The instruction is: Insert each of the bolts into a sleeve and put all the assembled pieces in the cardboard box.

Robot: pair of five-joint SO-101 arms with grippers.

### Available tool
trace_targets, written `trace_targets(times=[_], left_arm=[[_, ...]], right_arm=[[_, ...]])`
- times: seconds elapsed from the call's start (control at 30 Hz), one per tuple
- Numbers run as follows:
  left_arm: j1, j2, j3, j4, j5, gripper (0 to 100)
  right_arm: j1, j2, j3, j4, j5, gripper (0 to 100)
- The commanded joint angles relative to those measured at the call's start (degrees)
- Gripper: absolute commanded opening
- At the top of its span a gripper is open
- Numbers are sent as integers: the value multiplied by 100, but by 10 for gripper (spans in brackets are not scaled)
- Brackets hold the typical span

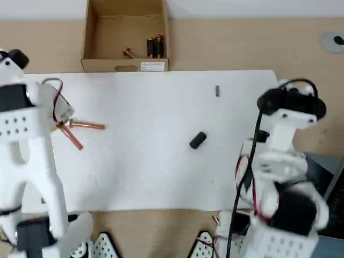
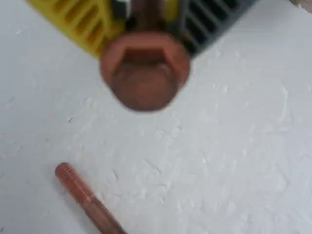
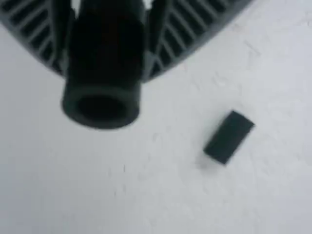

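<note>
Both grippers are loaded. The left gripper point(image 2: 146, 27) is clamped on a copper bolt point(image 2: 145, 73), whose hex head faces the wrist camera. The right gripper point(image 3: 105, 29) is closed around a black sleeve point(image 3: 101, 92), with its open bore showing at the free end.

The step in hand looks like the mating of these two. To do it well, the bolt's threaded end and the sleeve's bore should be brought onto one line before either arm pushes, since a small tilt would probably jam the threads on the rim. Which way the shank points past the jaws is hard to tell, so the bolt may need turning first. Meeting above the middle of the mat point(image 1: 161, 172) would keep both arms within easy reach. One arm should hold steady while the other feeds slowly.

In the high view the arms stand well apart, the left at the mat's left edge and the right over its right part, so bolt and sleeve are far from meeting.

A second bolt point(image 2: 85, 197) lies on the mat just beside the left gripper. A loose sleeve point(image 3: 229, 136) lies near the mat's middle, closer to the right arm.

The box point(image 1: 91, 37) sits beyond the mat's far edge, with dark pieces point(image 1: 155, 47) already inside.
</note>
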Motion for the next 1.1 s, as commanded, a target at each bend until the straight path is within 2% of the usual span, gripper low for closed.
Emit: trace_targets(times=[0.0, 0.23, 0.53, 1.07], left_arm=[[123, -954, 756, -448, -299, 1], [123, -2703, 2875, -1811, -941, 1], [141, -4514, 4976, -3209, -1011, 1], [1837, -7697, 7358, -4624, -1178, 1]], right_arm=[[-92, -558, 497, -404, 44, 9], [-532, -1578, 1692, -1090, 35, 9], [-1121, -2457, 3284, -2418, 35, 9], [-3029, -4295, 5042, -3675, 44, 9]])
